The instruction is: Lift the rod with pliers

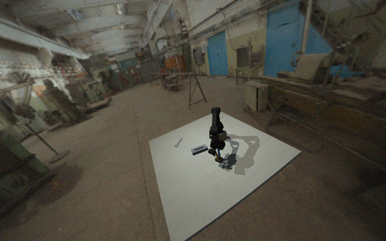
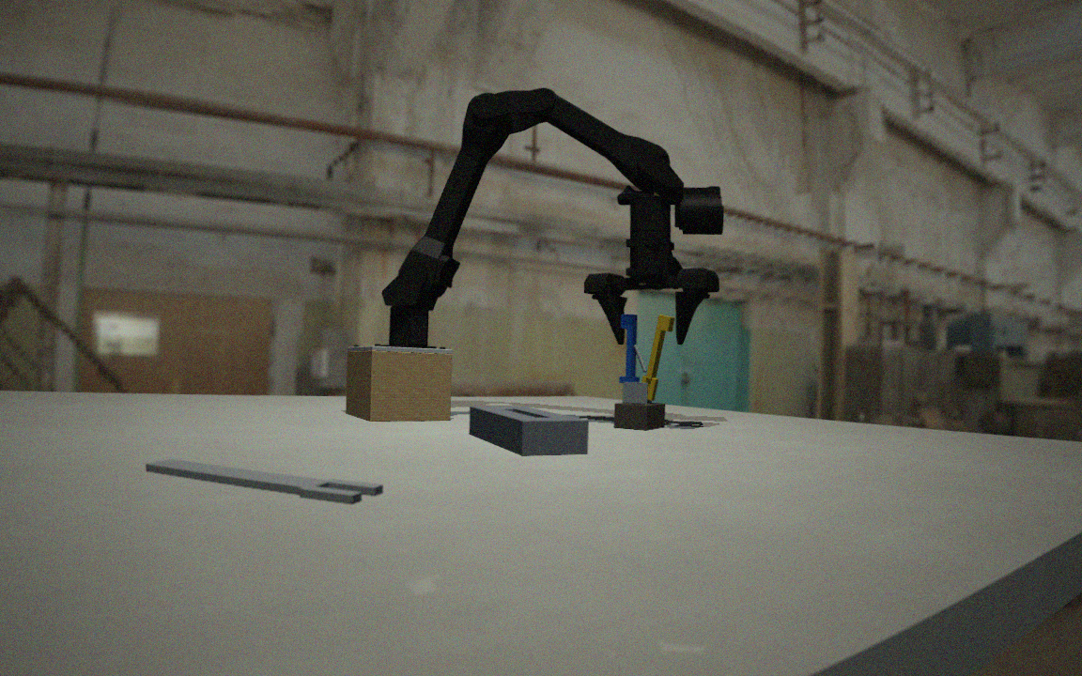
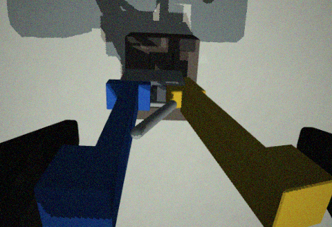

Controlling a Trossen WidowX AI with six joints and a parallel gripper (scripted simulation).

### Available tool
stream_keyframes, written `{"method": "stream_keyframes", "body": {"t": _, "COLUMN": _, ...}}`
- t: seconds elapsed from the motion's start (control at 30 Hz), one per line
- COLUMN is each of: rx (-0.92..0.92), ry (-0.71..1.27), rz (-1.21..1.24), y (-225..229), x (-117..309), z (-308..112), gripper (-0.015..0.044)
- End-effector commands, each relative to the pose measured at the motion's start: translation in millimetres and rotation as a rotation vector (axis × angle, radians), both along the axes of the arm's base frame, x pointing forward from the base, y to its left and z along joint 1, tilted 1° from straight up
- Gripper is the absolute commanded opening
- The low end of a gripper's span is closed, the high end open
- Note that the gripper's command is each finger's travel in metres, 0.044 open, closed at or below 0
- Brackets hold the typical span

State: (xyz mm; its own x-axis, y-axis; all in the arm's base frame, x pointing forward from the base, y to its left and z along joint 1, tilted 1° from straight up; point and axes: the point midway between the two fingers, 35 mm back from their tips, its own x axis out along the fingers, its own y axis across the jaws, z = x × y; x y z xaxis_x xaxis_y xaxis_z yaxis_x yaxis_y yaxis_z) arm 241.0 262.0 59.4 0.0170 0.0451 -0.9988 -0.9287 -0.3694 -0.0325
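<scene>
Two gripper fingers point(image 1: 214, 155) point(image 2: 651, 338), spread and empty, flank the locking pliers point(image 1: 218, 154) point(image 2: 630, 348) point(image 3: 214, 126), upright in the holster point(image 1: 218, 160) point(image 2: 639, 417) point(image 3: 160, 52) right of the channel block point(image 1: 199, 149) point(image 2: 528, 430); uneven closure could tilt them, were one handle met first.

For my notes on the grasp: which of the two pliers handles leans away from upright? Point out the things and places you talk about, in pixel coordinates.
The yellow handle point(image 2: 657, 356) point(image 3: 221, 123): it tilts outward going up, while the blue handle point(image 2: 629, 348) point(image 3: 119, 126) stands nearly upright.
</scene>
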Motion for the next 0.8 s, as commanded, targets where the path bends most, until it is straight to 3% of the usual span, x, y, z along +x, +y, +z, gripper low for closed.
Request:
{"method": "stream_keyframes", "body": {"t": 0.0, "rx": -0.009, "ry": 0.011, "rz": -0.003, "y": -1.8, "x": -2.3, "z": -11.2, "gripper": 0.044}}
{"method": "stream_keyframes", "body": {"t": 0.77, "rx": -0.009, "ry": 0.011, "rz": -0.003, "y": -1.7, "x": -2.5, "z": -18.3, "gripper": 0.0424}}
